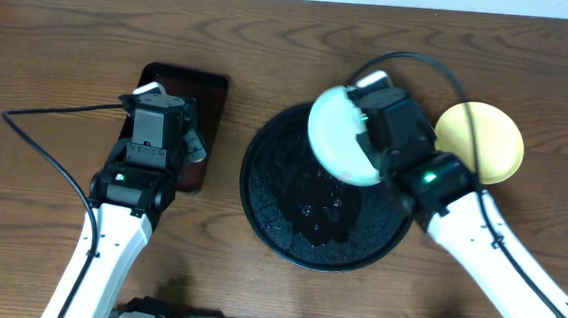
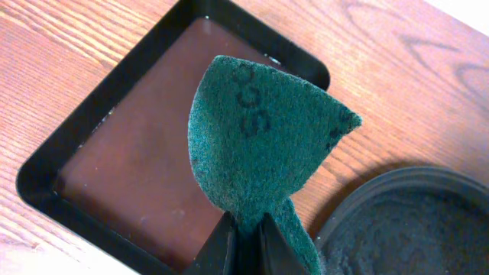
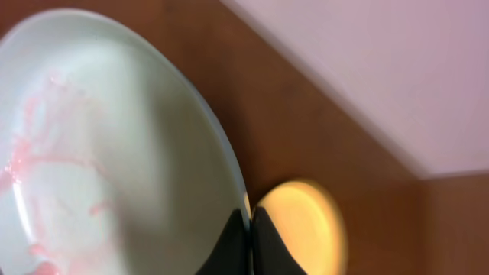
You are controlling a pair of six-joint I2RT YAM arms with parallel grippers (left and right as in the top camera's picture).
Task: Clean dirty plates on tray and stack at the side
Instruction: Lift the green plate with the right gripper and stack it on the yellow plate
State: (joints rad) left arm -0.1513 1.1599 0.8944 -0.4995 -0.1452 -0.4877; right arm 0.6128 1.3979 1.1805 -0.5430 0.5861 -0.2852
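Right gripper (image 3: 248, 229) pinches smeared plate (image 3: 114, 153) by rim only; could slip, fall onto black tray (image 1: 261, 208). Left gripper (image 2: 244, 237) clamps scouring pad (image 2: 260, 130).

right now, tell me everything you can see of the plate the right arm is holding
The mint-white plate is small, round and shallow, smooth and glossy like glazed ceramic or plastic. Pink-red smears streak its face, so it is not yet wiped. The right end effector pinches its rim, holding it tilted over the far edge of the black tray. Only that end effector touches it; the green scouring pad in the left end effector is well apart from it.
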